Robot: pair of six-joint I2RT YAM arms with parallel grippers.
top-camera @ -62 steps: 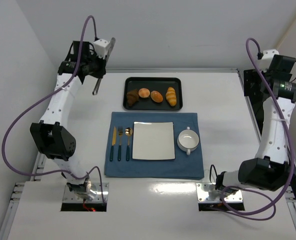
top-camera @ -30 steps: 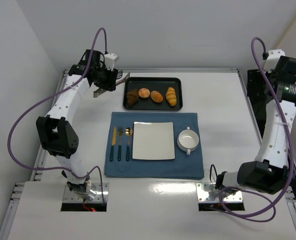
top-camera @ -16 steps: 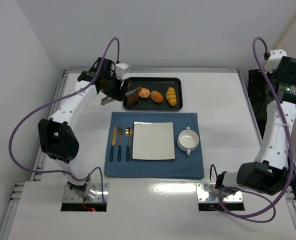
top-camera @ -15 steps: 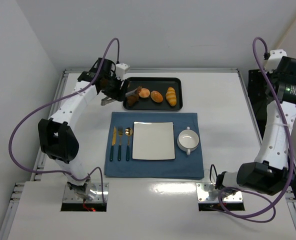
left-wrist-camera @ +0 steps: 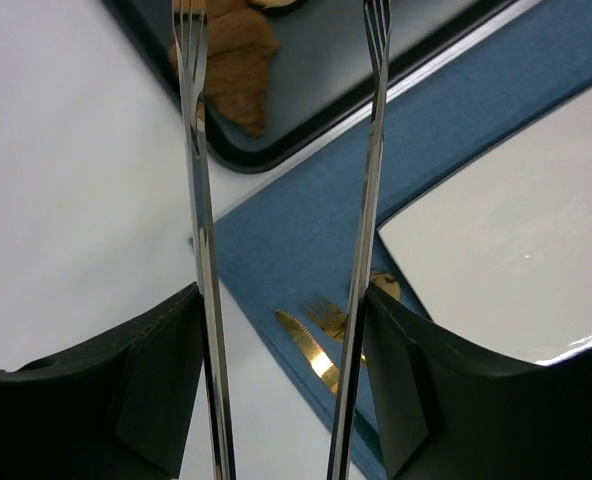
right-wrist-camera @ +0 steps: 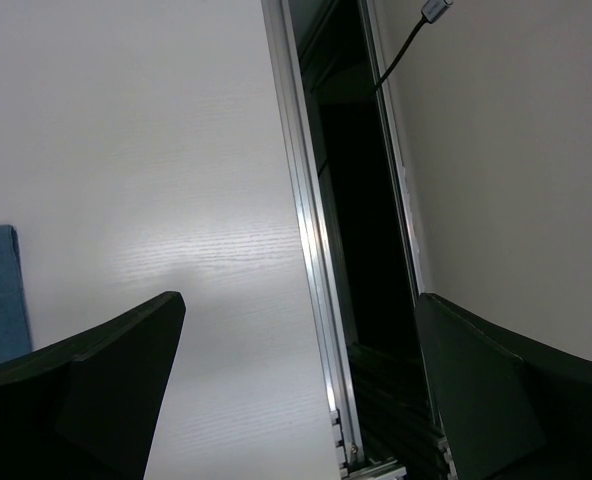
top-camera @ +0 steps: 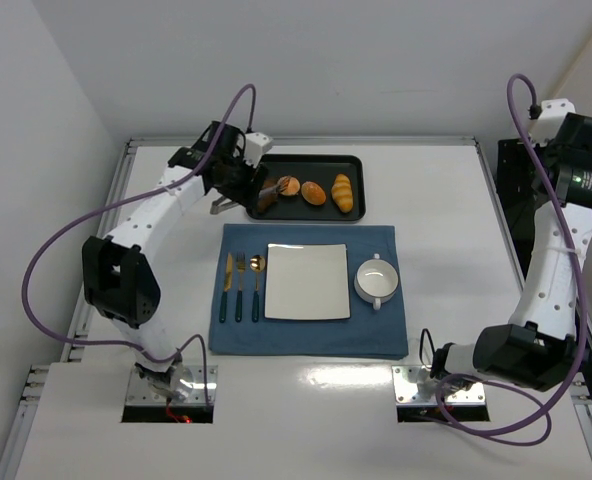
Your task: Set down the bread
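My left gripper [left-wrist-camera: 282, 20] hangs over the left end of the black tray [top-camera: 306, 163] on the far side of the table. Its two long fork-like fingers [left-wrist-camera: 198, 200] stand moderately apart with nothing between them, and the left one crosses above the dark croissant [left-wrist-camera: 234, 62]. The bread [top-camera: 314, 193] lies in the tray just right of my fingertips, between a paler round bun [top-camera: 289, 185] and a yellow ridged roll [top-camera: 342, 192]. Nearer, a white square plate [top-camera: 307, 281] sits on the blue mat [top-camera: 306, 338]. My right gripper [right-wrist-camera: 298, 300] is raised at the far right, jaws wide, gripping nothing.
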